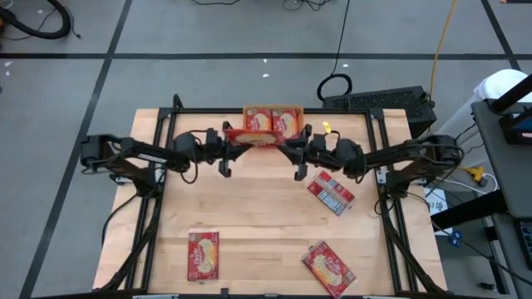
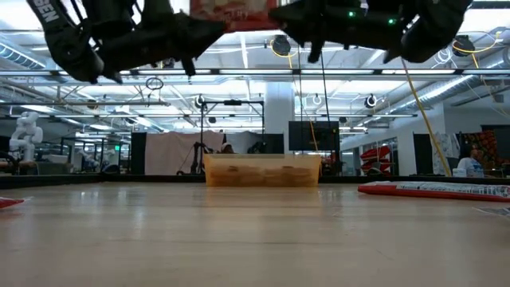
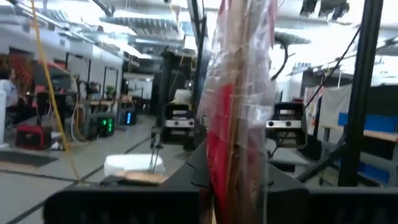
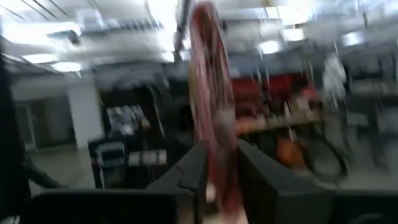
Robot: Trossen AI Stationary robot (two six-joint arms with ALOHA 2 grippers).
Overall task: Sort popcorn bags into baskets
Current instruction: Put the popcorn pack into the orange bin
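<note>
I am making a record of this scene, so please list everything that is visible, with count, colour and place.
Held popcorn bag: one, red, in the air between both grippers, just in front of the basket.
Loose popcorn bags: three, red, on the table; one near the front left, one near the front right, one at the right middle.
Basket: one, translucent orange, at the far edge of the table in the middle, with two red bags visible inside.
Table: one, light wood.
Keyboard: one, black, on the floor behind the table.
Left gripper: dark, shut on the held popcorn bag's left end.
Right gripper: dark, at the bag's right end.
</note>
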